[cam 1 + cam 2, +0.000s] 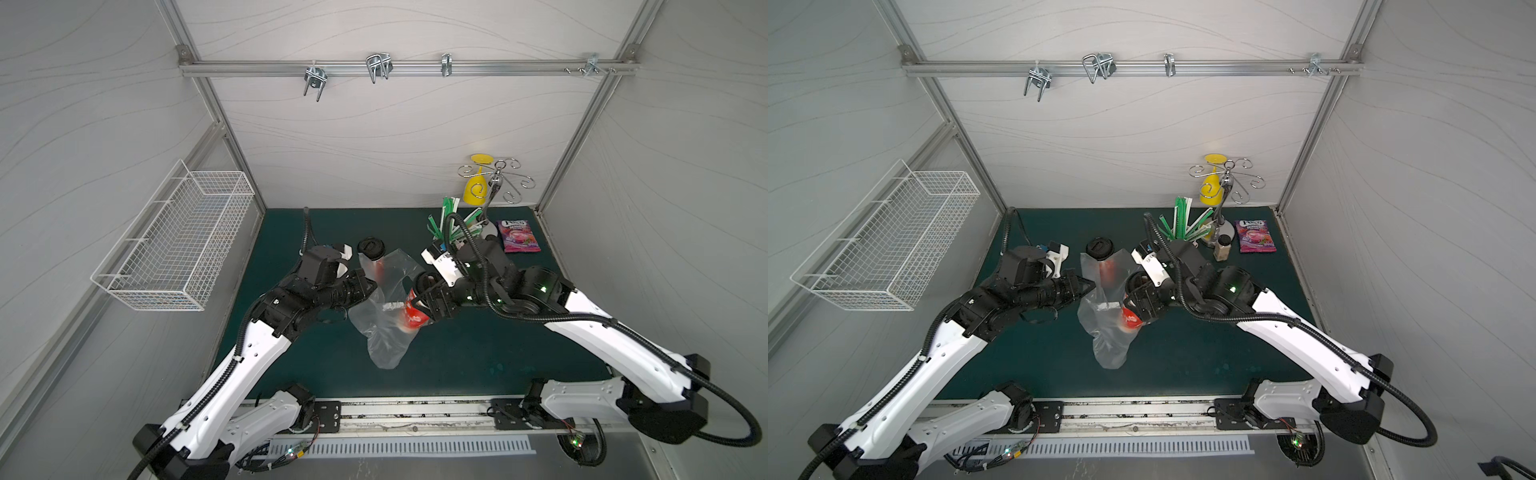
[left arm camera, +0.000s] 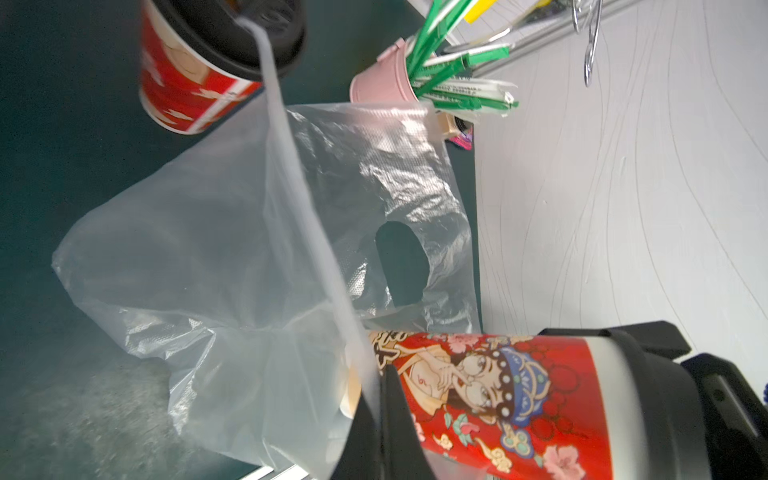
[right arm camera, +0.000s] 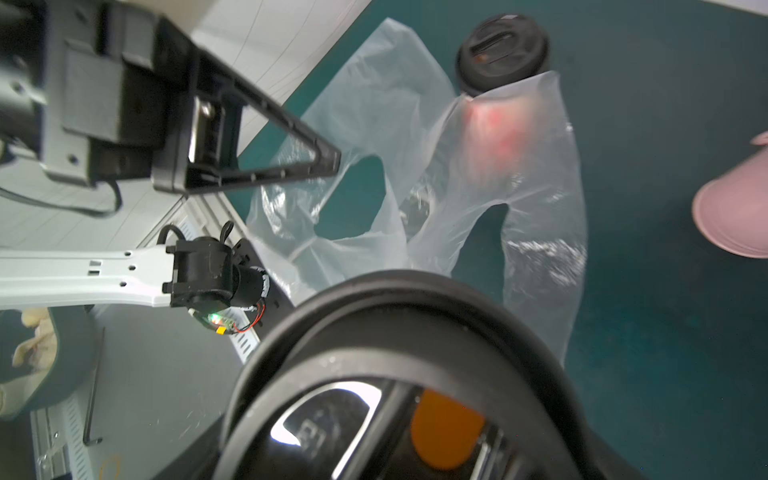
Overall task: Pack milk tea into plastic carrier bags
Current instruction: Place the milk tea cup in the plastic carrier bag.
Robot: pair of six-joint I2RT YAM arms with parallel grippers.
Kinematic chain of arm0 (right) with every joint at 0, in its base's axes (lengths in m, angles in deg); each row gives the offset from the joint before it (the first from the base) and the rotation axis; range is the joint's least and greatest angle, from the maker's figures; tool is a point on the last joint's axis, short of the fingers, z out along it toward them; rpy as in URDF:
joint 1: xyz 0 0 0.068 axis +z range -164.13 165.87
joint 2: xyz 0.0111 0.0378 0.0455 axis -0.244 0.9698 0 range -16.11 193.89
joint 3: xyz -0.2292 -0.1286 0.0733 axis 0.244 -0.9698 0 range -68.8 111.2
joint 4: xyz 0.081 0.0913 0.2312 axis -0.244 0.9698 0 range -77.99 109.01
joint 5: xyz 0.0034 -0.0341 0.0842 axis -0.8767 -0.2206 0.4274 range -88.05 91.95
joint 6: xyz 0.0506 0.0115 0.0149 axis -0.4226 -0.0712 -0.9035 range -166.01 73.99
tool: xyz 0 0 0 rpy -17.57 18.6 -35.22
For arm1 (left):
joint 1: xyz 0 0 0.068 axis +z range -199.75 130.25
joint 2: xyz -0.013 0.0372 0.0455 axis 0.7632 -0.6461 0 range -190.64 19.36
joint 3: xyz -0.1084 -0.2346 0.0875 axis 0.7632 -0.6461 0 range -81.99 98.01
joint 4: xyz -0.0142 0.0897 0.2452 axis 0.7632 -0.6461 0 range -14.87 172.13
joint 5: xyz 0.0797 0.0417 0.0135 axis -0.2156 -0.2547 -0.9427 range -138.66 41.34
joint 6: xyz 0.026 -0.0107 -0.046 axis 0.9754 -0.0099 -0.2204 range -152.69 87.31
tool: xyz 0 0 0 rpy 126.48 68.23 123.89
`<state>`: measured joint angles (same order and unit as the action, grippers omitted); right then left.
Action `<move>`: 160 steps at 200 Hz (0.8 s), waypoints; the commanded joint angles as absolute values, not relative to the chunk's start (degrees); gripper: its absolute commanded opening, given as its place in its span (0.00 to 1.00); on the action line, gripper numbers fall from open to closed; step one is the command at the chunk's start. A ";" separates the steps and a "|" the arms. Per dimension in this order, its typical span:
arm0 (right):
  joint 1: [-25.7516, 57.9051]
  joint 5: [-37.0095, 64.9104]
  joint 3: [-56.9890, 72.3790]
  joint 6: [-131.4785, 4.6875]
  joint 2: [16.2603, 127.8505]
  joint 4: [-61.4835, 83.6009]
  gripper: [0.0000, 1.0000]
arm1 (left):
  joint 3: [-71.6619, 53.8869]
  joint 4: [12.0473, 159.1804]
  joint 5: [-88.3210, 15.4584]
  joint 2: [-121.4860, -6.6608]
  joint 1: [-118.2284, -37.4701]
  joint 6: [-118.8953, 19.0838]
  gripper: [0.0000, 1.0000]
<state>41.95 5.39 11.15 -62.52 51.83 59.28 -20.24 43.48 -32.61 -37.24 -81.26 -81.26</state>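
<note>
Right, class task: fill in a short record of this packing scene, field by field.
left pincer: shut on plastic bag rim
right pincer: grips held cup near lid
held cup: tilted, base behind bag film
second cup: upright on green mat, beyond bag

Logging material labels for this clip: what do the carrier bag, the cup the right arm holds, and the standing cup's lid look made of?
carrier bag: thin clear plastic film, glossy; crinkled, see-through.
held cup: probably paper, smooth, with printed red artwork.
standing cup's lid: likely moulded black plastic, dull sheen.
</note>
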 commanded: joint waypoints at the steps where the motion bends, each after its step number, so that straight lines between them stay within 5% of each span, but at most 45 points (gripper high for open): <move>1: 40.66 4.91 10.46 -62.53 47.72 61.81 0.82 | -16.90 48.89 -36.96 -39.59 -86.55 -84.58 0.00; 110: 43.16 6.71 7.85 -63.60 47.75 60.93 0.80 | -24.86 58.43 -42.48 -36.83 -90.09 -85.66 0.00; 160: 45.50 3.62 8.29 -63.25 53.44 58.46 0.81 | -31.04 58.67 -40.80 -31.65 -84.38 -87.88 0.00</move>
